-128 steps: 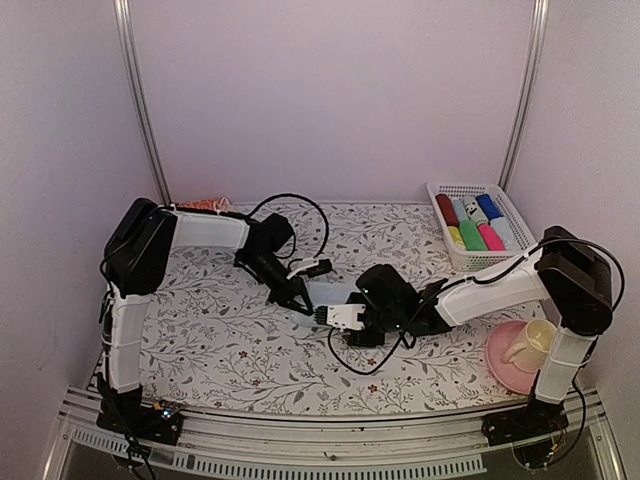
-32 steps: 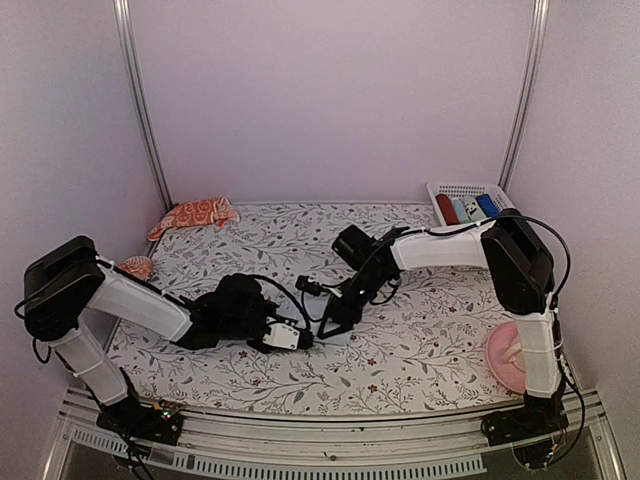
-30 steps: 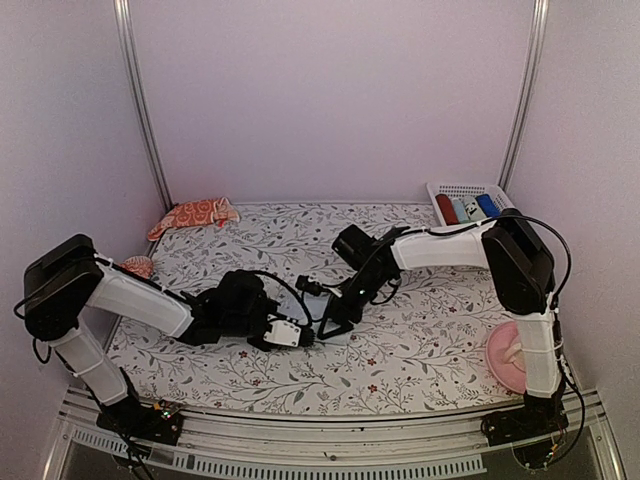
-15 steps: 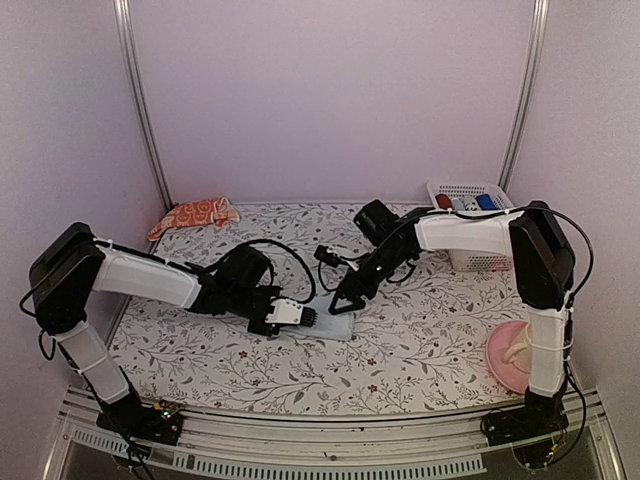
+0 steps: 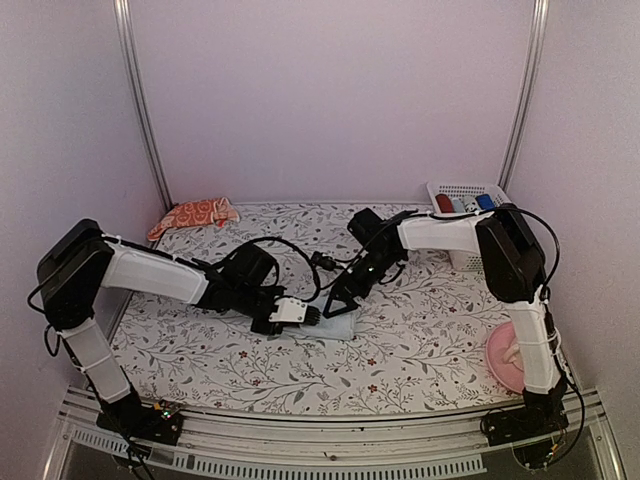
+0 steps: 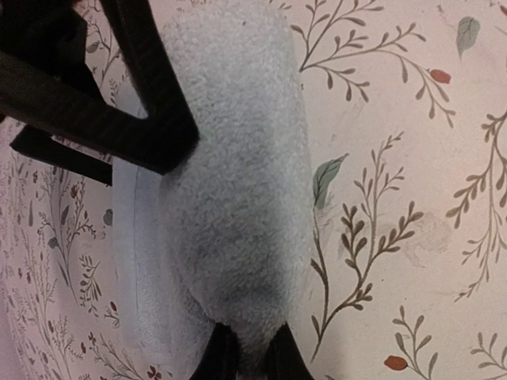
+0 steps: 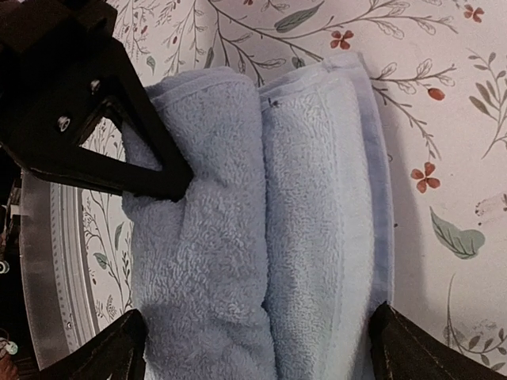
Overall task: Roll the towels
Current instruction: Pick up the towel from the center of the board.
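Blue towel (image 7: pixel 317 237) half-rolled, flat edge free; left jaws pinch roll, right jaws wide.

Robot test booth; plain lilac walls (image 5: pixel 330 100); aluminium corner posts (image 5: pixel 143 110); floral table cover (image 5: pixel 420 350); metal base rail (image 5: pixel 300 440)

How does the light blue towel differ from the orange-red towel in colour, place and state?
The light blue towel is plain; the orange-red towel carries pale marks. The light blue towel lies near the middle of the table; the orange-red towel lies at its far left corner. The light blue towel is partly rolled, with a flat strip beside the roll; the orange-red towel lies loose and unrolled. Both are small soft cloths.
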Available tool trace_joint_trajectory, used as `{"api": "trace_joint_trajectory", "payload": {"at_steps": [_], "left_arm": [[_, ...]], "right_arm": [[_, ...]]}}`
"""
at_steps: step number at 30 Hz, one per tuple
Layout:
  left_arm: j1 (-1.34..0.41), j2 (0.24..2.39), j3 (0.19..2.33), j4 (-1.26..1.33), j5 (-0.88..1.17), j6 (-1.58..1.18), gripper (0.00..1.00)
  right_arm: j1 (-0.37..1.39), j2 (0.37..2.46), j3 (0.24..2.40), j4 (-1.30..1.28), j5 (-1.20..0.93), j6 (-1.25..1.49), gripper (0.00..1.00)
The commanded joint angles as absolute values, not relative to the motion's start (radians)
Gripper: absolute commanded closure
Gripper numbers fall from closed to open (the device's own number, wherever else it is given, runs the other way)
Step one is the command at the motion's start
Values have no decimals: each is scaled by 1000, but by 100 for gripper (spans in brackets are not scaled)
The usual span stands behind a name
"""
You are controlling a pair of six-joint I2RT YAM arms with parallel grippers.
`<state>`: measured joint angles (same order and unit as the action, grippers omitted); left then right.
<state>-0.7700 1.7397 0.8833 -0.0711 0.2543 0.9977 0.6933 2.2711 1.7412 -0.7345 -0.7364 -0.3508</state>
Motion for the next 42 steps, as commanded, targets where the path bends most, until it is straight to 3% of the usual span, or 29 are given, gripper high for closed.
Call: {"api": "trace_joint_trajectory", "payload": {"at_steps": [1, 14, 21, 27, 32, 35, 39, 42], "left_arm": [[-763, 1799, 913, -150, 238, 962, 100], [-737, 1875, 1028, -275, 275, 934, 100], [-719, 1921, 1086, -326, 283, 919, 100], [-713, 1934, 1091, -329, 286, 918, 100], [-713, 1938, 1087, -314, 268, 918, 100], [-713, 1927, 1075, -289, 245, 914, 100], [-712, 1905, 1062, -244, 214, 893, 84], [-707, 1868, 1055, -220, 218, 875, 57]], "right_arm": [[693, 2320, 1788, -789, -839, -381, 1], [703, 2339, 1805, -834, -919, -416, 2], [709, 2391, 1824, -850, -921, -418, 12], [707, 2428, 1879, -881, -932, -400, 34], [700, 2437, 1902, -898, -941, -390, 48], [700, 2437, 1902, -905, -954, -390, 65], [700, 2439, 1902, -908, -973, -391, 89], [700, 2435, 1902, -907, -981, -390, 97]]}}
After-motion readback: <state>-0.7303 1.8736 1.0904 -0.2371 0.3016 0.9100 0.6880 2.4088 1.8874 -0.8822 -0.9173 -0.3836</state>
